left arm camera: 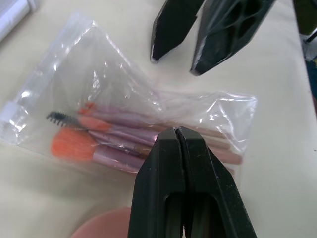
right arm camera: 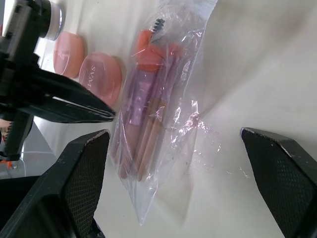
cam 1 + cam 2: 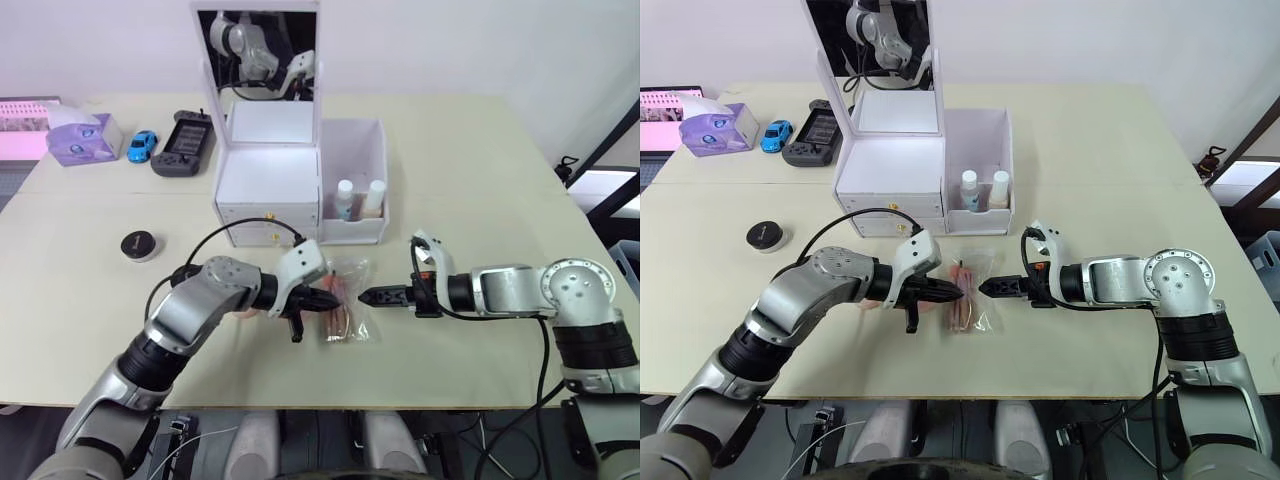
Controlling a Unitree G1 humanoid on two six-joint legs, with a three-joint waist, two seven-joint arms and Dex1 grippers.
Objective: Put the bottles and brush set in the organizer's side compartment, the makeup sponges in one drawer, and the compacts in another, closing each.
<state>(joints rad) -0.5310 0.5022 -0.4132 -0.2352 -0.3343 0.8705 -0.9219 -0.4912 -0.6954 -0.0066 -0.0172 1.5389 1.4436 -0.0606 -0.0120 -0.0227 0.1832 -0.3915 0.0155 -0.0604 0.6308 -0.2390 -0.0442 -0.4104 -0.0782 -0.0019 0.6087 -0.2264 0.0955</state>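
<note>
The brush set [image 3: 347,302], a clear bag of pink-handled brushes, lies flat on the table in front of the organizer [image 3: 268,180]. My left gripper [image 3: 326,298] is shut, its tips over the middle of the bag; I cannot tell whether plastic is pinched. From the right, my right gripper [image 2: 181,148] is open, its fingers spread at the bag's right side. Two bottles [image 3: 345,198] [image 3: 374,196] stand in the side compartment [image 3: 352,145]. Two pink makeup sponges [image 2: 99,74] [image 2: 67,47] lie under my left forearm. One black compact [image 3: 138,244] sits far left. Both drawers look closed.
A purple tissue box [image 3: 85,138], a blue toy car [image 3: 142,146] and a black game controller [image 3: 185,143] line the back left. The organizer's mirror lid [image 3: 258,55] stands upright. The table's front edge runs just below both arms.
</note>
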